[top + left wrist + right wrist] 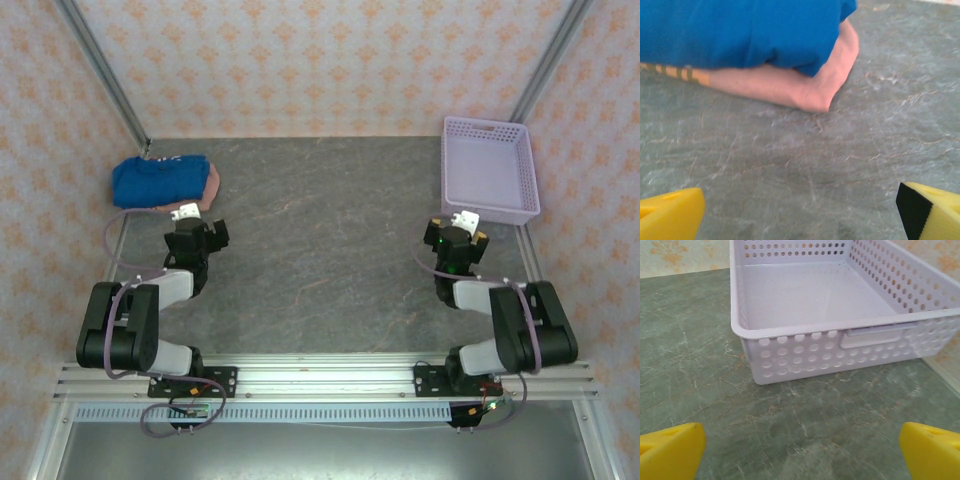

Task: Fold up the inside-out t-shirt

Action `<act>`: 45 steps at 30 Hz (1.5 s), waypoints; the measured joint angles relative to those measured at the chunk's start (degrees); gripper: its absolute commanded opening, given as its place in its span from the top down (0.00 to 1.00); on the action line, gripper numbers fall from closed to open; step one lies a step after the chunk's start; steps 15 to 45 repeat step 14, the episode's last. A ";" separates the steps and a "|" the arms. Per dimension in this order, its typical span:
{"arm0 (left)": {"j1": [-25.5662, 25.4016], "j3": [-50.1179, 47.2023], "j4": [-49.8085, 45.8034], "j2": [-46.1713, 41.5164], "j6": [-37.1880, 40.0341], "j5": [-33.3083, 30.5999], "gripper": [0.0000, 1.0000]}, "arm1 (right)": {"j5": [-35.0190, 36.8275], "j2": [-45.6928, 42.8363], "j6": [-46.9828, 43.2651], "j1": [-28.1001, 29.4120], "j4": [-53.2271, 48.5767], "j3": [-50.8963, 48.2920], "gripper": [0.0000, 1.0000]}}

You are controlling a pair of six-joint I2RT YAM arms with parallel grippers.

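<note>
- Closest to my left wrist camera, the yellow fingertips [670, 217] of the left gripper [800, 215] sit in the bottom corners of the view, spread wide with nothing between them but bare tabletop
- Beyond them I see a strip of the grey marbled table [850, 150], and then the pile of clothes
- The royal-blue cotton t-shirt [740, 30] lies bunched on top of a salmon-pink shirt [805, 87], which sticks out from under its near and right edges
- On the left of that view the pink fabric carries a few orange stripes
- From the overhead camera the blue t-shirt [160, 180] is in the far left corner of the table, hard by the wall, with the pink shirt showing at its right end
- The left gripper [190, 215] is just on the near side of the pile, by its right end, pointing towards it and not touching the blue t-shirt; I cannot tell from above whether it brushes the pink edge
- On my right wrist view the right gripper [800, 452] is likewise wide open and holds nothing
- It faces a lilac perforated plastic basket [805, 352] standing upright on the table, near but apart from the fingertips
- From above, that basket [447, 170] is at the far right of the table, well apart from the blue t-shirt, with the right gripper [462, 222] just before its near left corner
</note>
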 measured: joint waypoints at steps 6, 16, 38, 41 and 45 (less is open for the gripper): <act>-3.17 -0.79 7.96 4.52 3.41 -0.02 0.00 | -3.58 5.66 0.24 -1.88 1.88 1.09 0.01; -3.43 -1.09 9.94 4.76 4.94 -0.09 0.00 | -4.72 5.64 0.48 -2.27 2.47 1.95 0.01; -3.43 -1.09 9.94 4.76 4.94 -0.09 0.00 | -4.72 5.64 0.48 -2.27 2.47 1.95 0.01; -3.43 -1.09 9.94 4.76 4.94 -0.09 0.00 | -4.72 5.64 0.48 -2.27 2.47 1.95 0.01; -3.43 -1.09 9.94 4.76 4.94 -0.09 0.00 | -4.72 5.64 0.48 -2.27 2.47 1.95 0.01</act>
